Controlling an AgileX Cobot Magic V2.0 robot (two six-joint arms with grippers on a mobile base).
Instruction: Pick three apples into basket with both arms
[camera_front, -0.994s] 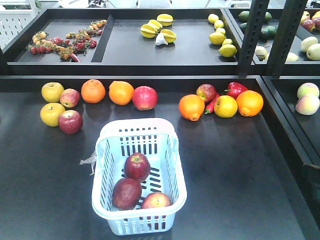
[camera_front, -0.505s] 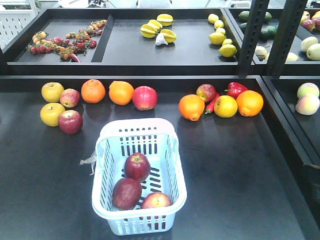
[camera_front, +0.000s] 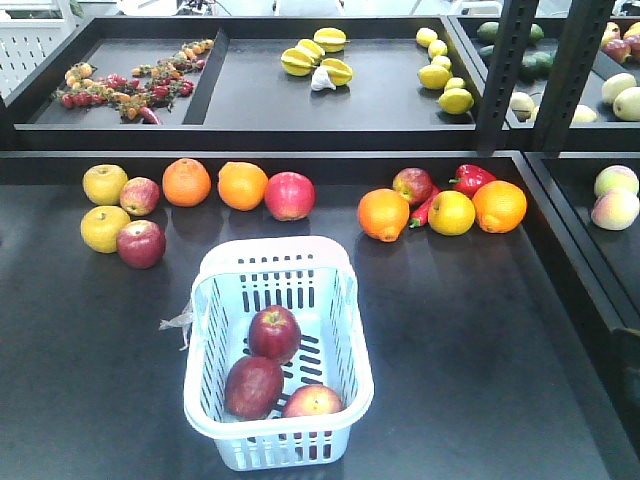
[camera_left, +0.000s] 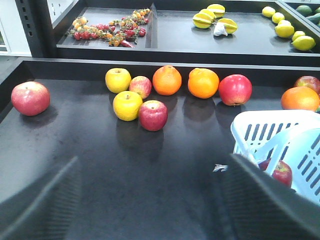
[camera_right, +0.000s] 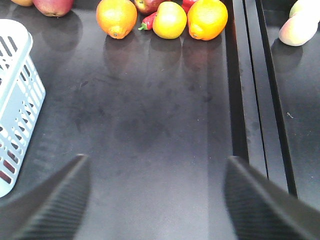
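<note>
Two deep red apples (camera_front: 273, 366) and one lighter red apple with yellowish patches lie touching inside the pale blue-white slotted plastic basket (camera_front: 205, 400) on the black table (camera_front: 480, 340). Left gripper (camera_left: 150, 200) hovers just left of the basket, fingers spread wide, empty. Right gripper (camera_right: 155, 200) hangs to the basket's right, likewise spread, holding nothing. Beyond the basket, a row of oranges (camera_front: 243, 185).

The front view looks down across the whole black tabletop (camera_front: 480, 330). Both wrist views sit low and close, sharing the pale blue-white slotted plastic basket (camera_front: 278, 352) at frame edges.
</note>
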